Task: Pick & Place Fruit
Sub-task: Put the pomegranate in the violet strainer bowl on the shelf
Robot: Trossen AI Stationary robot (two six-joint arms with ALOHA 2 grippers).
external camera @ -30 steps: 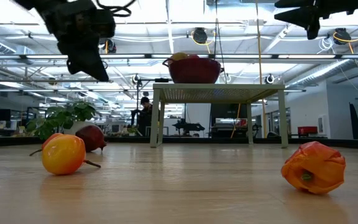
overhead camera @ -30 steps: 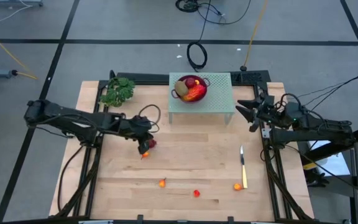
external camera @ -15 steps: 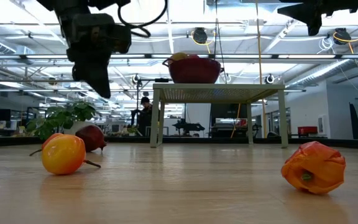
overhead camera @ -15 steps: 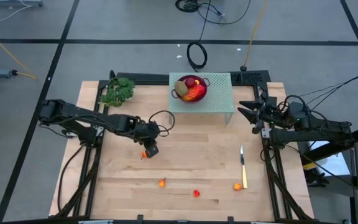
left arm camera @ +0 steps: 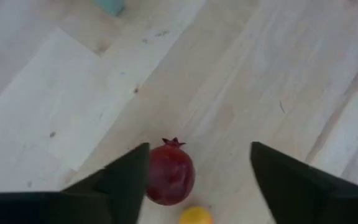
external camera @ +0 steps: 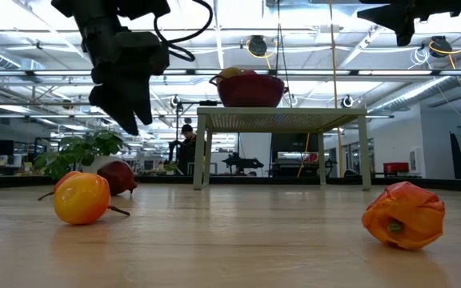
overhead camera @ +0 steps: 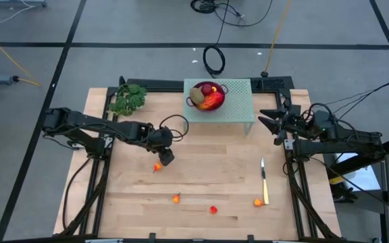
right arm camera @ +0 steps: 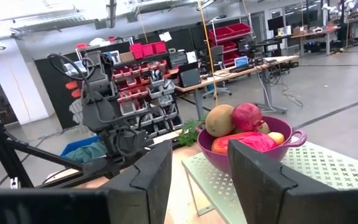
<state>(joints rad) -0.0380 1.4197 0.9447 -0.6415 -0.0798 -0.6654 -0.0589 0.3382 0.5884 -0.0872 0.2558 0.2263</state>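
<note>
Directly under the left gripper sits a dark red pomegranate on the bare wooden table, touching or just beside a small orange fruit. Its little crown points sideways, toward the top of the left wrist picture, and the body is nearly round, so it has no real long axis to line up with. The low view shows the same pair, the orange fruit in front and the dark red fruit behind it.

The left claw hangs above them with its 2 fingers spread apart and nothing between them. The step in hand looks like the approach for a pick: next it would need to come down so the fingers straddle the pomegranate, not the orange neighbour, then close.

Farther off, the red bowl on the small raised stand already holds several fruits. 3 more small pieces lie near the table's front edge.

The right gripper waits beside the stand, fingers parted and empty.
</note>
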